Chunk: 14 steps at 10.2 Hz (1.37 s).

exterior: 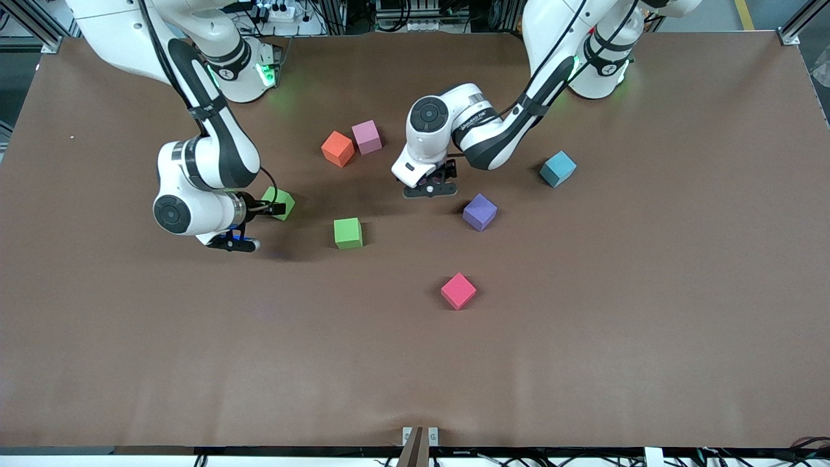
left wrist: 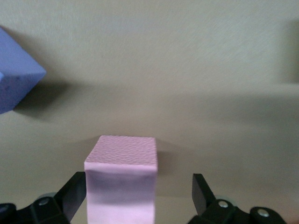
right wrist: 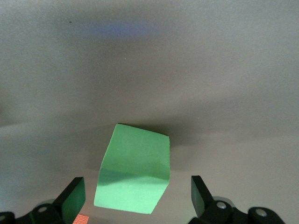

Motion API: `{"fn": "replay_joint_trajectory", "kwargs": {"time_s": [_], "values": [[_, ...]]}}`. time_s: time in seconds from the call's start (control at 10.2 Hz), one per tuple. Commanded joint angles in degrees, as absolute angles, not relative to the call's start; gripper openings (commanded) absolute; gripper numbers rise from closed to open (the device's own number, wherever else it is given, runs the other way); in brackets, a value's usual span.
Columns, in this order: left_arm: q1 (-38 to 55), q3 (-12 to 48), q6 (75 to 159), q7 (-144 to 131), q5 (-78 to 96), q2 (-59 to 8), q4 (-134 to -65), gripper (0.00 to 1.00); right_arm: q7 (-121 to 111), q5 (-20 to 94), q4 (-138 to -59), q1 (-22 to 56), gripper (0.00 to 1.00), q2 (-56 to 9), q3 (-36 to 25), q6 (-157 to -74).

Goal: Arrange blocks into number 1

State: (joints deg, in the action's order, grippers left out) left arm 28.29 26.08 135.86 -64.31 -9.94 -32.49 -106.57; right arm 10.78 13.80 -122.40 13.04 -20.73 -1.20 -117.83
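A pale pink block (left wrist: 121,186) stands between the fingers of my open left gripper (left wrist: 138,176). It rests against one finger, with a wide gap to the other. The hand hides this block in the front view, where the left gripper (exterior: 429,189) is low beside the purple block (exterior: 480,212) (left wrist: 16,77). My right gripper (exterior: 237,244) (right wrist: 138,179) hangs open above a green block (exterior: 283,201) (right wrist: 133,170) without touching it. A second green block (exterior: 348,233) and a red block (exterior: 458,290) lie nearer the front camera.
An orange cube (exterior: 338,148) and a deeper pink cube (exterior: 367,137) sit side by side toward the bases. A light blue cube (exterior: 557,168) lies toward the left arm's end. The brown table (exterior: 583,363) stretches wide toward the front camera.
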Motion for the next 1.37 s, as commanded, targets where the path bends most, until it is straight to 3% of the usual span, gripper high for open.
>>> {"fn": "replay_joint_trajectory", "kwargs": {"time_s": [0.0,0.2,0.29,0.39,0.79,0.98,1.28], "values": [[18.85,31.10,133.25,-65.13,-11.78,-26.39,-107.05,1.00,11.34,18.35,-121.73,12.75,1.00,-23.55,-1.05,-117.86],[13.56,31.20,129.75,-59.80,-11.78,-23.22,-107.05,1.00,11.34,21.78,-122.60,12.31,0.98,-24.17,-1.05,-117.51],[10.32,31.20,126.77,-54.37,-11.78,-21.81,-107.14,1.00,11.34,22.14,-122.78,12.39,0.20,-24.08,-1.05,-117.51],[6.11,31.20,123.87,-47.88,-11.52,-21.54,-107.31,1.00,11.34,23.45,-122.78,12.31,0.00,-23.56,-1.05,-117.25],[3.52,29.28,123.83,-63.46,-3.69,-26.88,-107.58,1.00,10.72,23.29,-119.81,15.54,0.00,-19.35,-0.88,-112.87],[3.60,29.27,125.58,-71.44,-0.29,-28.73,-107.14,1.00,12.21,23.73,-119.79,24.81,0.00,-16.62,-0.79,-114.77],[4.13,29.27,127.25,-72.16,0.18,-30.49,-107.49,1.00,26.23,23.56,-116.74,41.34,0.00,-18.97,-0.70,-122.77]]}}
